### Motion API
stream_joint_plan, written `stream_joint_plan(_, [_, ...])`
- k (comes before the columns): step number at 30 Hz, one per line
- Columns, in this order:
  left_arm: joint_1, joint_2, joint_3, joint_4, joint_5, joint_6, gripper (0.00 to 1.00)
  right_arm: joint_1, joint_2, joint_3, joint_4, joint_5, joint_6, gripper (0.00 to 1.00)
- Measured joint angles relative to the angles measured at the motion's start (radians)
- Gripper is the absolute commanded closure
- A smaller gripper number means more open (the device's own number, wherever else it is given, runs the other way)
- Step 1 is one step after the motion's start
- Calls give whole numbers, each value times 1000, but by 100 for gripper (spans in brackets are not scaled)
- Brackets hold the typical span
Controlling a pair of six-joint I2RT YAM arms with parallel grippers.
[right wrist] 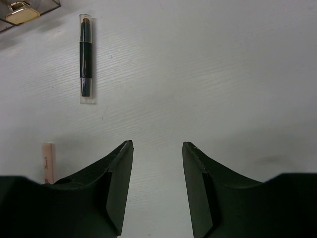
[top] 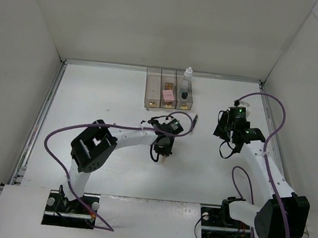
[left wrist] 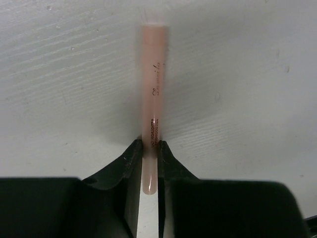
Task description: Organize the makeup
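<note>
Pink stick [left wrist: 151, 89] pinched tight in left end effector [left wrist: 150, 147], right end effector [right wrist: 157, 146] partly open, gripping nothing

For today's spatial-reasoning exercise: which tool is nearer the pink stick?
Left. The left tool is clamped on the near end of the pink stick; the right tool hangs open, apart from it, the stick off to its left.
</note>
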Motion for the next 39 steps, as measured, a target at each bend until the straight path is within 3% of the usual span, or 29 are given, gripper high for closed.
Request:
stream_joint_plan(1, [3, 0, 1, -1, 1, -3, 100, -2, 0, 0, 0, -1, 0, 59])
stream_joint_plan(7, [41, -10, 3, -26, -12, 29, 100, -11, 0, 0, 1, -15, -4, 58])
stream_joint_plan(12, [167, -62, 56, -49, 18, 115, 100, -16, 0, 0, 5, -27, -5, 58])
stream_joint_plan(19, [440, -70, 344, 0, 115, 233, 100, -21, 3, 0, 23, -52, -4, 58])
stream_joint_plan(26, [549, 100, 619, 59, 221, 309, 96, -22, 53, 16, 38, -76, -3, 58])
stream_joint_plan(32, [555, 267, 697, 77, 306, 329, 86, -23, 91, 28, 46, -92, 7, 59])
stream_joint_plan(39, [565, 323, 699, 82, 317, 320, 64, -27, 120, 34, 53, -94, 20, 58])
